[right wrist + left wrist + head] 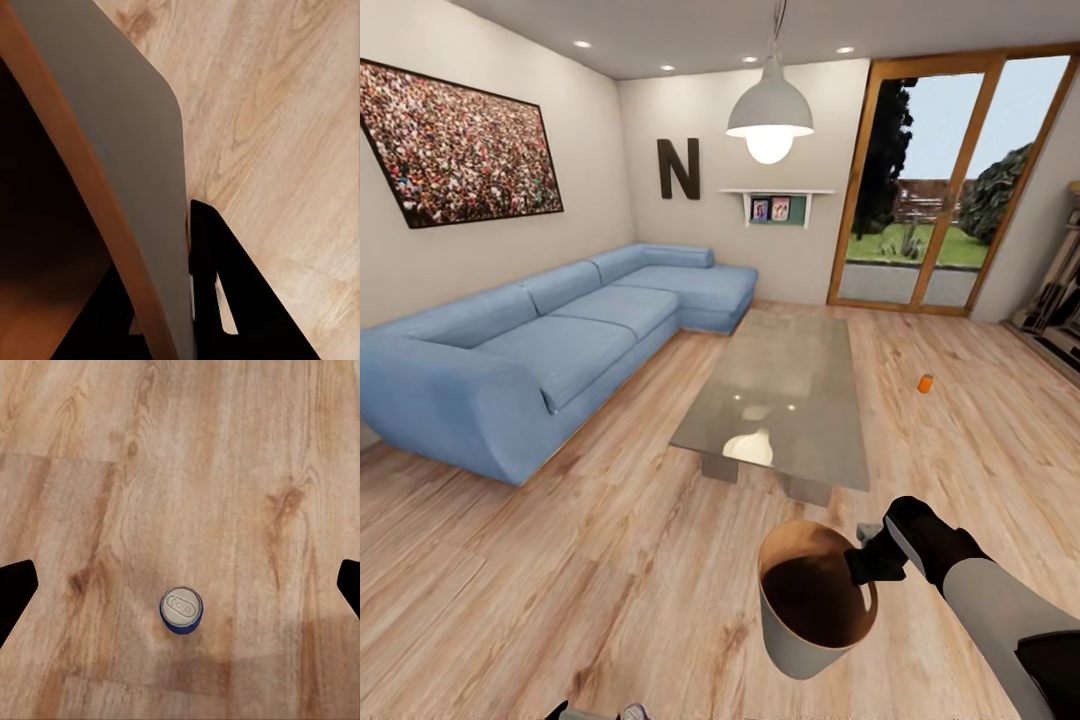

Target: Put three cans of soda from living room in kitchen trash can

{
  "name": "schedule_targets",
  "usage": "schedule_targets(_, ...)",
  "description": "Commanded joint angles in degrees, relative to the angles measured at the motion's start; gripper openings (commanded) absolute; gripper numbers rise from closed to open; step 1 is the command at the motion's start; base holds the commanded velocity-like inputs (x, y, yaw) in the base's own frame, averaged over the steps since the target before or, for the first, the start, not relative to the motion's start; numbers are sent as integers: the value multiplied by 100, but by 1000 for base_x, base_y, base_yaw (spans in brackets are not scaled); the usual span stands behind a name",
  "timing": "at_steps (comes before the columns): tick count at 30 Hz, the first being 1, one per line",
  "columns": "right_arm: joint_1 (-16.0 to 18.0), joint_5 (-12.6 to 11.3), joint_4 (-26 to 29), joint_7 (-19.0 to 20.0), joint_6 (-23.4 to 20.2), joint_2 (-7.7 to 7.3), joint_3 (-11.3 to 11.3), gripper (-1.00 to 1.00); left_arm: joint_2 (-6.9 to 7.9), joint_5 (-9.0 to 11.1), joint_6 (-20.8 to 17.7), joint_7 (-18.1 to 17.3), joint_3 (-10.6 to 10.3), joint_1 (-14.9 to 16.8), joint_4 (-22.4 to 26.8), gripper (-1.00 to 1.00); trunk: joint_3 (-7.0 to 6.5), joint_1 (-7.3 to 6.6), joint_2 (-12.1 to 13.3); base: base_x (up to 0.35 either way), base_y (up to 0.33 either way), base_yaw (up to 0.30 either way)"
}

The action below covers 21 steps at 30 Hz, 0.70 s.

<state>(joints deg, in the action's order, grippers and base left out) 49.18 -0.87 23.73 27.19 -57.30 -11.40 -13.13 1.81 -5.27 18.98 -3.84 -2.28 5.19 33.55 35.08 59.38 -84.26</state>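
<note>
Right of the low table [778,395], one soda can [926,383] on wood floor [610,520]. Right gripper [863,563] clamped on trash can [800,640] rim. Under left wrist: blue-sided can [181,611], fingers [15,592] spread wide.

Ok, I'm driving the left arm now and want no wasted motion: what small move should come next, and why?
Probably lower the left gripper straight down over the can. It stands upright on the wood floor between the open fingers, untouched, while the right gripper holds the trash can by its rim, ready to receive it.

Light blue corner sofa [550,340], glass-topped low table [780,395], wood floor [560,560], perhaps garden beyond glass doors [950,180].
</note>
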Motion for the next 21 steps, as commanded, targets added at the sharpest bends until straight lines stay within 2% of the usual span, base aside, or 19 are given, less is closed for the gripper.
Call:
schedule_targets(1,3,-169,0,41,-35,4,21,-100,-2,0,0,1,0,0,-2,100,27,22,-42,0,0,0)
schedule_targets(15,3,-168,4,40,-40,-4,21,-100,-5,29,-33,6,7,23,47,100,401,330,-604,0,0,0)
schedule_targets(19,3,-168,7,40,-46,6,21,-100,-5,26,-65,-1,13,186,54,100,507,418,-764,0,0,0)
schedule_targets(21,3,-169,8,40,-45,0,21,-100,-5,6,-115,-11,14,374,16,100,560,461,-844,0,0,0)
